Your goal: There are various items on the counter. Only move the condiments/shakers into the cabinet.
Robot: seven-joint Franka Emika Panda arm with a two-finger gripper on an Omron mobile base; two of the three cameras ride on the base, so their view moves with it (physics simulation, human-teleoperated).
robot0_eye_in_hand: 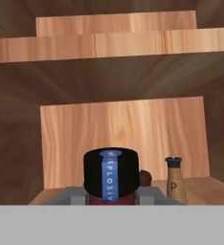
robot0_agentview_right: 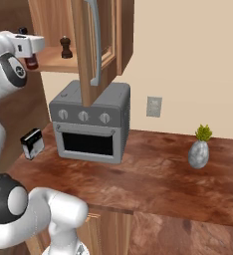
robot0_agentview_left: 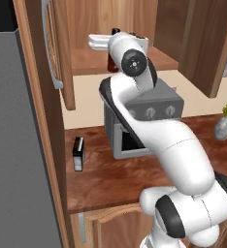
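Starting at the left of the left base view, the small black-and-white rectangular box [robot0_agentview_left: 78,153] sits alone on the reddish-brown wood-grain countertop [robot0_agentview_left: 101,179], left of the grey toaster oven with three knobs [robot0_agentview_left: 154,107]. Above that, the white arm reaches up into the open reddish-brown upper wall cabinet [robot0_agentview_left: 93,58], near the top middle of the frame.

In the right base view the two-finger gripper [robot0_agentview_right: 31,56] is at the upper left with the red sauce bottle with the black cap [robot0_agentview_right: 32,62] hanging under the hand, right at the front edge of the wooden shelf. The fingers look closed in on the bottle, one on each side. Whether the bottle's bottom touches the shelf, I can't tell. Just to its right the dark brown knobbed pepper mill [robot0_agentview_right: 65,47] stands upright on the shelf.

In the hand view the bottle's cap sits low in the middle, and the tan shaker with the dark cap [robot0_eye_in_hand: 175,179] stands upright to its right, with a bit of the dark mill peeking out between them.

Far right of the counter there's a little grey vase with a green plant [robot0_agentview_right: 199,149].
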